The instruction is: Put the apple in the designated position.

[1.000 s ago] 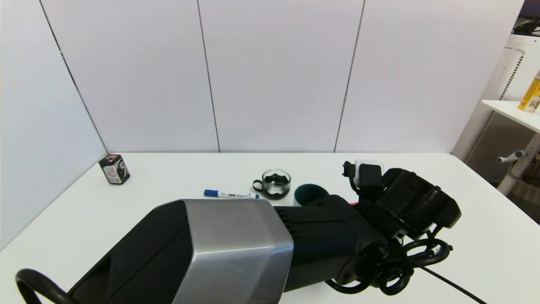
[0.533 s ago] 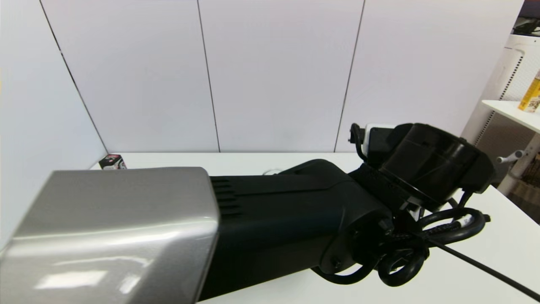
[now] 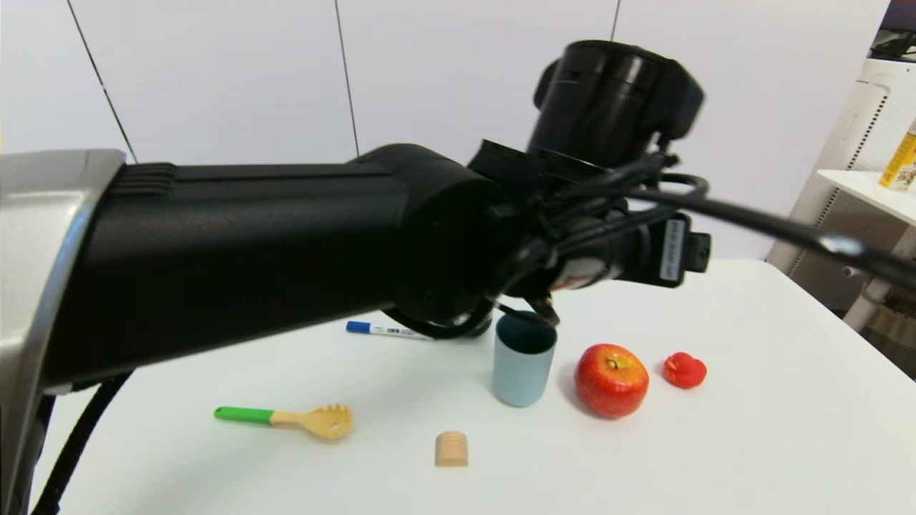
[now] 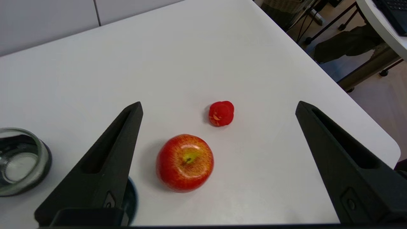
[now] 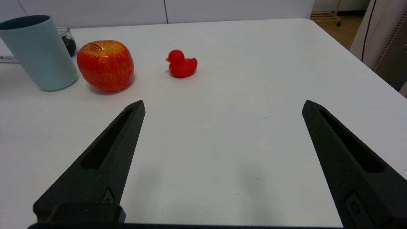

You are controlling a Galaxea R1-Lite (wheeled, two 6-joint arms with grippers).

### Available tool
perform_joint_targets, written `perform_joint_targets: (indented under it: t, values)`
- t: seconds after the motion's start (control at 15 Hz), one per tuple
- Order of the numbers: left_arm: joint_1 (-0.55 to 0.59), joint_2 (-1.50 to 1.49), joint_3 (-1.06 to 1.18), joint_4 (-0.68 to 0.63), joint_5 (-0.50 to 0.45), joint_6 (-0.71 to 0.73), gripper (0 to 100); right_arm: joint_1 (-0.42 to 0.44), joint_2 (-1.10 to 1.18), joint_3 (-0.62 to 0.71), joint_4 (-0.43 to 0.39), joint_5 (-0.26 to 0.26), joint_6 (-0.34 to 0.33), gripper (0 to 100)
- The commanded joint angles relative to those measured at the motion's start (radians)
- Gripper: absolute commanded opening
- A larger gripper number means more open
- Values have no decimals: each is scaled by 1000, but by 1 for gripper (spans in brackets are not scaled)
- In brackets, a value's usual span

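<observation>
The apple is seen resting upright on the white tabletop, stem up, untouched by either arm. It is placed between the blue-grey cup, just beside it on the robot's left, and the small red toy duck, near it on the robot's right; no contact with either is visible.

The left arm is raised across the head view and blocks much of the far tabletop. The left end effector is held well above the apple with its fingers spread wide and nothing between them; in the left wrist view the apple and duck are framed between the fingers. A glass jar is visible at that view's edge.

The right end effector is held low over bare tabletop, released and empty, well apart from the apple.

Nearer the robot, a wooden fork with a green handle and a small wooden cylinder are noted; a blue-capped marker lies farther back.
</observation>
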State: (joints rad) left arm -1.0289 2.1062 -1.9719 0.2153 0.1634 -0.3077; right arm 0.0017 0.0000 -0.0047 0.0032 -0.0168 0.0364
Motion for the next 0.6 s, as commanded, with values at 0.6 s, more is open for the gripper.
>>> perform_joint_targets:
  t: [0.6]
  values:
    - [650, -229, 291, -16, -423, 429, 100, 0, 2, 0, 0, 0, 0, 100]
